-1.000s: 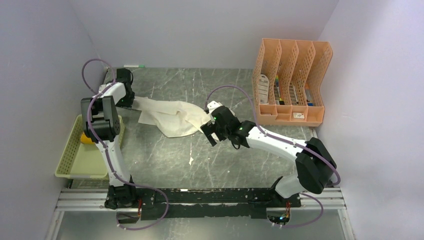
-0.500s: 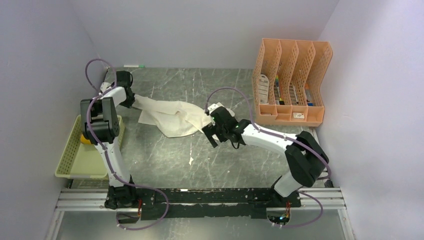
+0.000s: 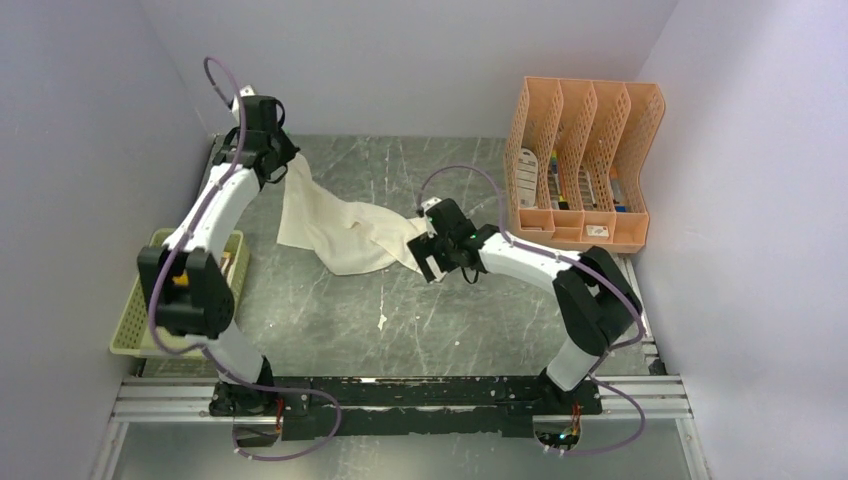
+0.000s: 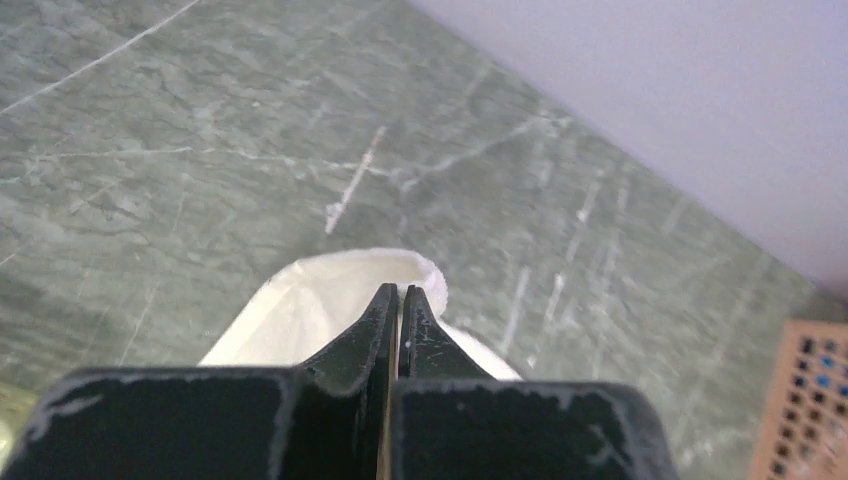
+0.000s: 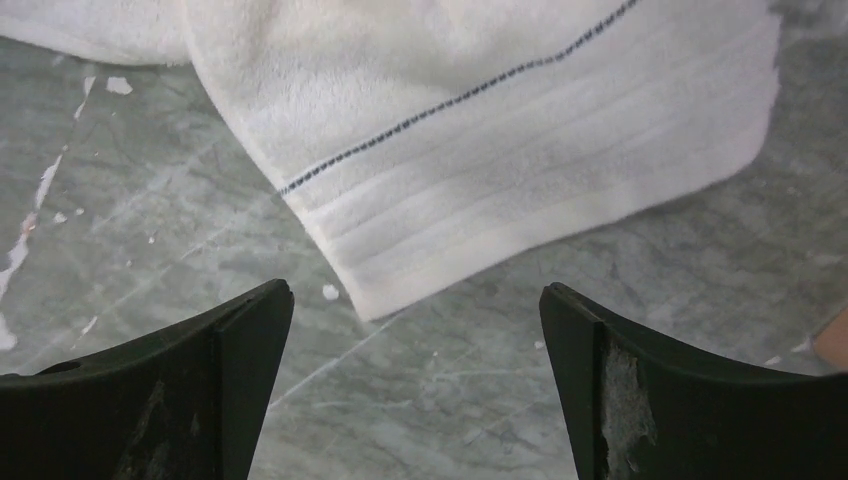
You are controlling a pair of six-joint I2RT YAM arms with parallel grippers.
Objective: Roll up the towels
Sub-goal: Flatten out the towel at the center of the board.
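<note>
The cream-white towel [image 3: 345, 232] lies crumpled at mid-table, its left corner pulled up off the surface. My left gripper [image 3: 283, 168] holds that raised corner near the back wall. In the left wrist view the black jaws [image 4: 398, 292] are pressed together with the towel's edge [image 4: 300, 305] folded around their tips. My right gripper [image 3: 431, 262] stands open just off the towel's right corner. In the right wrist view the striped hem [image 5: 480, 120] lies ahead of the spread fingers [image 5: 235, 350], with bare table between them. A brown and yellow cloth [image 3: 231, 262] peeks from the basket, mostly hidden by the left arm.
A green mesh basket [image 3: 130, 322] sits at the left edge, beside the left arm. An orange file rack [image 3: 585, 160] with small items stands at the back right. Walls close in the table on the left, back and right.
My left gripper has shut on the towel's left corner and risen toward the back wall, lifting that corner. The right gripper stays open and has edged slightly closer to the towel.
</note>
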